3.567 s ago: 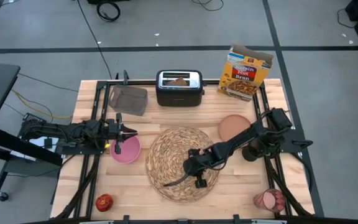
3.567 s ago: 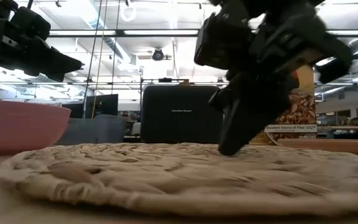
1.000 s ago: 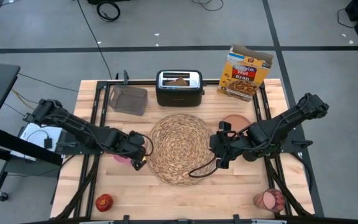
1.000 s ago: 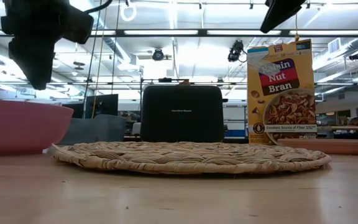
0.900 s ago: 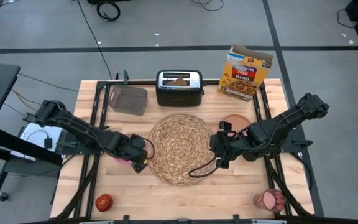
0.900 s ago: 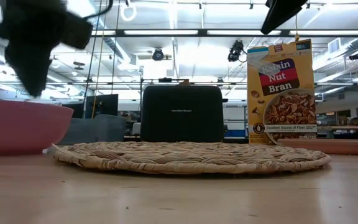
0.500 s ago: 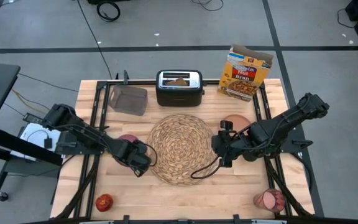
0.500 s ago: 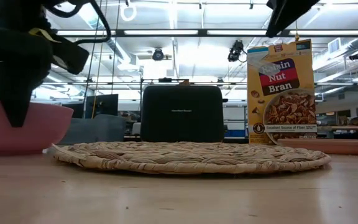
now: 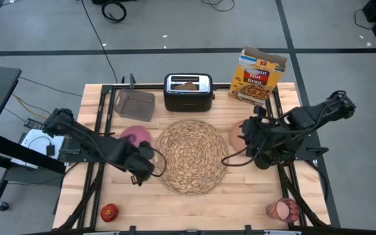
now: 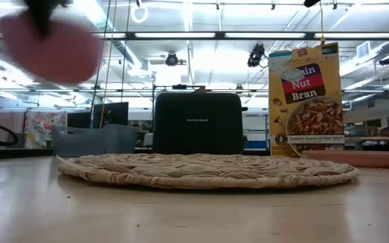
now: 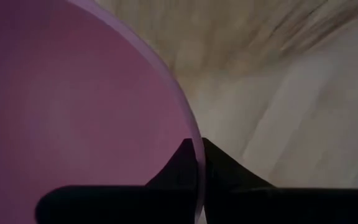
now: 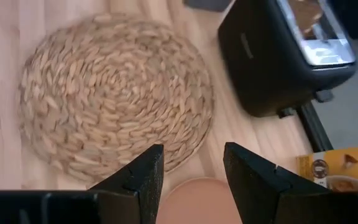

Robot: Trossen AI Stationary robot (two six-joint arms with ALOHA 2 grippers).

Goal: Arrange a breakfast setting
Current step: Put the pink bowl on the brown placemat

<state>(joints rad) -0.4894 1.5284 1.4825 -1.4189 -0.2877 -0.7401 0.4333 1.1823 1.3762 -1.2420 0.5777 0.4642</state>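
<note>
**Operator:** Report the left gripper and its load.

**Technician:** The left gripper is over the counter, just off the left edge of the round woven straw placemat. In the left wrist view its fingers are pinched together on the rim of the pink bowl. In the high view the pink bowl is beside the placemat's left edge. In the low view the bowl is blurred and high in the air, clear of the counter surface.

**Operator:** Right gripper?

**Technician:** The right gripper is over the salmon-tan plate, at the placemat's right side. In the right wrist view its fingers are spread apart with nothing between them. The same view shows the plate beneath the gripper, with the placemat and the black-and-silver toaster beyond.

**Operator:** Placemat status?

**Technician:** It lies flat at the centre of the counter. Nothing rests on it.

**Operator:** Other items?

**Technician:**
- The toast slice sits in the slot of the toaster, at the far edge behind the placemat.
- The yellow cereal box stands at the far right corner.
- The small red apple is at the near left corner, well apart from the placemat.
- The translucent pinkish-red cup lies on its side at the near right corner.
- A clear square container sits left of the toaster.
</note>
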